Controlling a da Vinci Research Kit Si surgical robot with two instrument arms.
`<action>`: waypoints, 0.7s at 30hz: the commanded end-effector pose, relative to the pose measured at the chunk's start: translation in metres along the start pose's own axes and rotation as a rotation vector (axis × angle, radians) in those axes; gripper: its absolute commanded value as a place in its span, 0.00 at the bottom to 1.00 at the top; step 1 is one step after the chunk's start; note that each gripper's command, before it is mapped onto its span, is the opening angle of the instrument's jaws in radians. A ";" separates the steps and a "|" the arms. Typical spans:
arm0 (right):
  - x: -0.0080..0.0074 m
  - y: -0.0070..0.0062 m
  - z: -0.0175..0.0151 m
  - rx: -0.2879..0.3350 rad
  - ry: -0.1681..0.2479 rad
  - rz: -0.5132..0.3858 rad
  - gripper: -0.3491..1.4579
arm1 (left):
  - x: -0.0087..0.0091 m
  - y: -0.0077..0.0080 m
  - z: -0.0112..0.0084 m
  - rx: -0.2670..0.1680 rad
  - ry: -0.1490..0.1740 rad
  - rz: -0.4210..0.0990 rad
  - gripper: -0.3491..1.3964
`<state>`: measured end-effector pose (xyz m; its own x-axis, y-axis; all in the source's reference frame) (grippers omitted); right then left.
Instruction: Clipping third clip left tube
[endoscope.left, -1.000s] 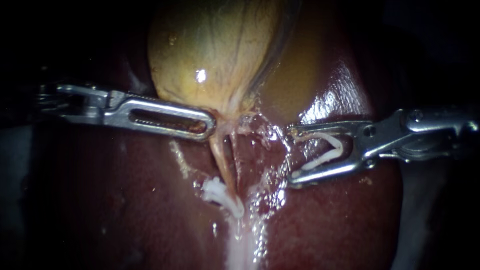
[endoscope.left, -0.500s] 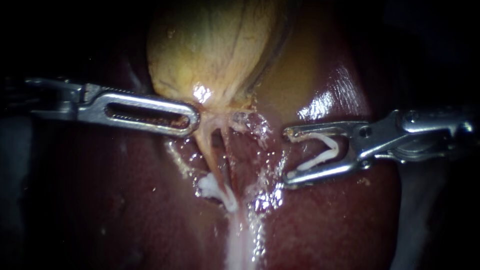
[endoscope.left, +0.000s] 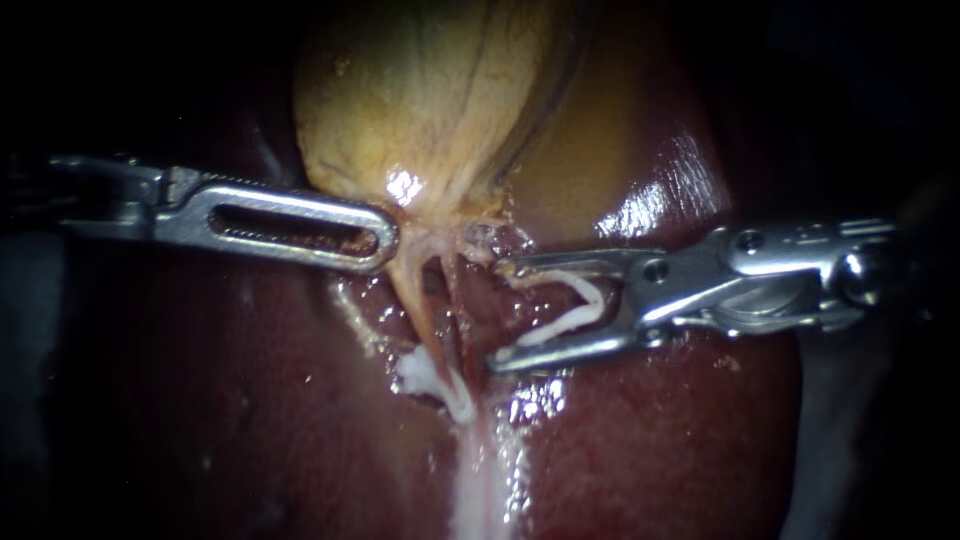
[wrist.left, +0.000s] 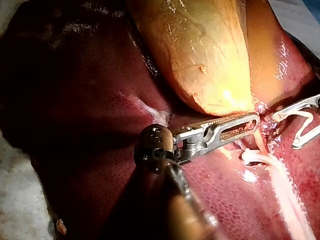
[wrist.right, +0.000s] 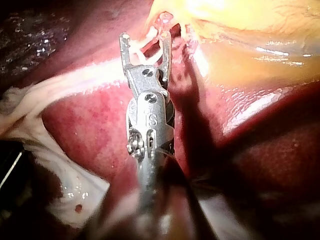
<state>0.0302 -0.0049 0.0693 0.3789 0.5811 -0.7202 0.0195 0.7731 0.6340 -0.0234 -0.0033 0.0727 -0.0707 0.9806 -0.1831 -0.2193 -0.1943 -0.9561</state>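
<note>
right instrument (endoscope.left: 497, 316) advanced toward tubes (endoscope.left: 418, 305), jaws gripping open clip (endoscope.left: 575, 312); left instrument (endoscope.left: 385, 238) jaws clamped on gallbladder (endoscope.left: 420, 100).

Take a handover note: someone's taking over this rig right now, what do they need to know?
Jaws of the left instrument are shut on the gallbladder at its neck, holding it taut.
Jaws of the right instrument hold an open white clip beside the tubes, around neither.
Done: white clip material sits lower on the left tube; count unclear.
Left: slide over the left tube, close.
</note>
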 end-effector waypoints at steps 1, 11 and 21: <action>-0.0001 0.0000 0.0004 0.001 -0.001 0.002 0.47 | 0.0000 0.0000 0.0000 0.000 0.000 0.000 0.00; -0.0009 0.0001 0.0039 0.015 -0.002 0.017 0.47 | 0.0000 0.0000 0.0001 0.001 0.001 0.000 0.00; -0.0028 0.0012 0.0073 0.025 -0.004 0.040 0.47 | -0.0001 0.0002 0.0004 0.002 0.002 0.006 0.00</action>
<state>0.0363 -0.0075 0.0746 0.3831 0.6195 -0.6852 0.0236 0.7349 0.6777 -0.0239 -0.0034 0.0726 -0.0690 0.9797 -0.1881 -0.2211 -0.1988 -0.9548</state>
